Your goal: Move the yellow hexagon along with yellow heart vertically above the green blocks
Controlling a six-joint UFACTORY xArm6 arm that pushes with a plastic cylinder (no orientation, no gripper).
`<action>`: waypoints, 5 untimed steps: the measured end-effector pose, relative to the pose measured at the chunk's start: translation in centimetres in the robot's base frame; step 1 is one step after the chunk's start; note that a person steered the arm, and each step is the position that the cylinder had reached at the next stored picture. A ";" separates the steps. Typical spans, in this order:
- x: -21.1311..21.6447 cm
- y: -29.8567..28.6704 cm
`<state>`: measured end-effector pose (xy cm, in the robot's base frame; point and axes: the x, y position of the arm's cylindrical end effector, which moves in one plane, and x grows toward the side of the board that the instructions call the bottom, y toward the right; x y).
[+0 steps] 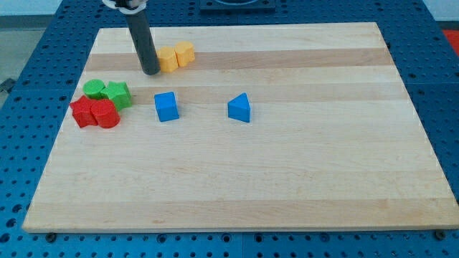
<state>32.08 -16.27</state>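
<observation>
Two yellow blocks sit touching near the view's top left: the yellow hexagon (168,59) on the left and the yellow heart (185,53) on the right. My tip (151,72) rests on the board just left of the hexagon, close to it or touching it. Two green blocks (94,89) (117,93) lie side by side below and to the left of my tip. The yellow pair is above and to the right of the green blocks.
Two red blocks (83,112) (106,114) sit just under the green ones. A blue cube (166,107) and a blue triangular block (240,108) lie mid-board. The wooden board (287,179) has blue perforated table around it.
</observation>
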 end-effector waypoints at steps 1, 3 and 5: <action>-1.1 0.0; -3.3 -0.2; -0.5 1.7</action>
<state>31.61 -14.60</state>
